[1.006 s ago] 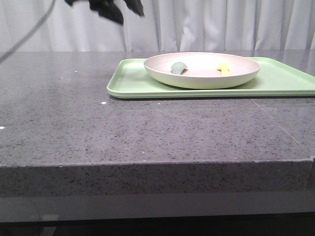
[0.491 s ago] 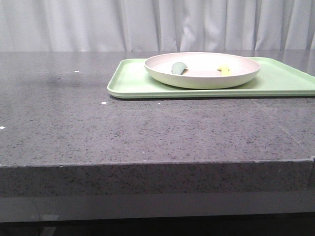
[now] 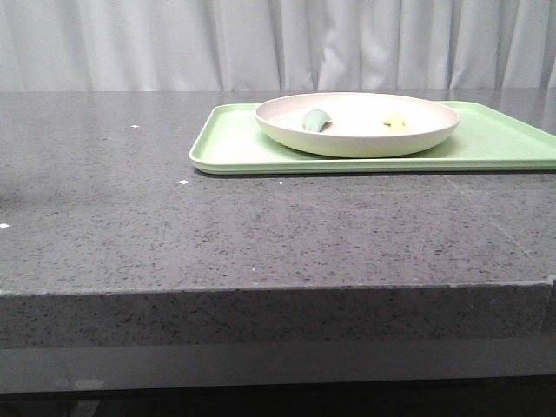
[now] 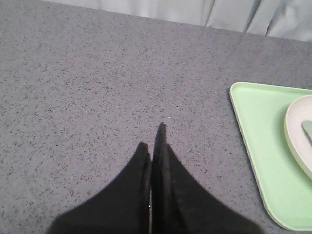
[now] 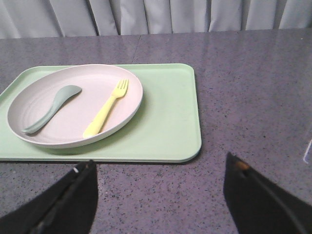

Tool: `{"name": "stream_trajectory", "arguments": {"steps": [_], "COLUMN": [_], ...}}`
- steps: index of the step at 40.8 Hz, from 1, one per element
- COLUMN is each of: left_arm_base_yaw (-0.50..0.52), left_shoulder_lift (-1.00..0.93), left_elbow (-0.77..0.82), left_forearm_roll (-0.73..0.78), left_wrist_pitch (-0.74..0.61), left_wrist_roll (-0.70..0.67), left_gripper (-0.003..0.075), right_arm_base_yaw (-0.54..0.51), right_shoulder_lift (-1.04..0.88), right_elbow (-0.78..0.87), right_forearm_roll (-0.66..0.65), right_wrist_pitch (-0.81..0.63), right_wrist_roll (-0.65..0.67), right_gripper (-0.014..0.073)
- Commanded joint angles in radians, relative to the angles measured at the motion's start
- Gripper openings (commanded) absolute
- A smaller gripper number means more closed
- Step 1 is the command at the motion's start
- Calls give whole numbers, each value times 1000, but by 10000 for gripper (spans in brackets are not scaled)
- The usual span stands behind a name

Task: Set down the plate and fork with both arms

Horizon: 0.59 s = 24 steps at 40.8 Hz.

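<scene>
Apparently the placing is finished, or very nearly so: one plate (image 5: 73, 105) sits on the single light-green tray (image 5: 168, 122), and one fork (image 5: 106, 108) lies inside the plate with its tines toward the curtained wall, its handle reaching the plate's near rim. Beside it in the same plate, apart from the fork, rests one teal-green spoon-like piece (image 5: 51, 107). From the front view, the plate (image 3: 358, 123) stands near the middle of the tray (image 3: 230, 143), and neither arm appears over the table (image 3: 217, 234) there, which suggests both have pulled clear. The left gripper (image 4: 152, 146) hovers over bare stone beside the tray's edge, its two dark fingers pressed together with nothing between them. The right gripper (image 5: 161, 195) hangs on the near side of the tray with its fingers spread wide and empty, one finger (image 5: 73, 197) at each lower corner of its wrist view. Judging by this, nothing remains but to park the arms, unless the fork is meant to end up outside the plate, which the pictures alone cannot settle. Counted: one plate, one fork, one tray, one teal piece, two grippers.
</scene>
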<state>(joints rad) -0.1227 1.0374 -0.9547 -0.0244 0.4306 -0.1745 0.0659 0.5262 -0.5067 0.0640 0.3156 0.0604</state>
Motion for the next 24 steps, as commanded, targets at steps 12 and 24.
{"name": "stream_trajectory", "arguments": {"steps": [12,24], "left_arm_base_yaw": [1,1], "left_shoulder_lift": [-383,-621], "left_elbow": [346,477], "left_forearm_roll": [5,9], "left_wrist_pitch": [-182,-188], "left_wrist_roll": [-2,2], "left_gripper": [-18,-18], "right_arm_base_yaw": [0,0], "right_shoulder_lift": [10,12], "right_elbow": [-37,-37], "right_forearm_roll": [2,2], "right_wrist_pitch": [-77,-77], "right_wrist_roll": [-1,-1], "right_gripper": [562,562]}}
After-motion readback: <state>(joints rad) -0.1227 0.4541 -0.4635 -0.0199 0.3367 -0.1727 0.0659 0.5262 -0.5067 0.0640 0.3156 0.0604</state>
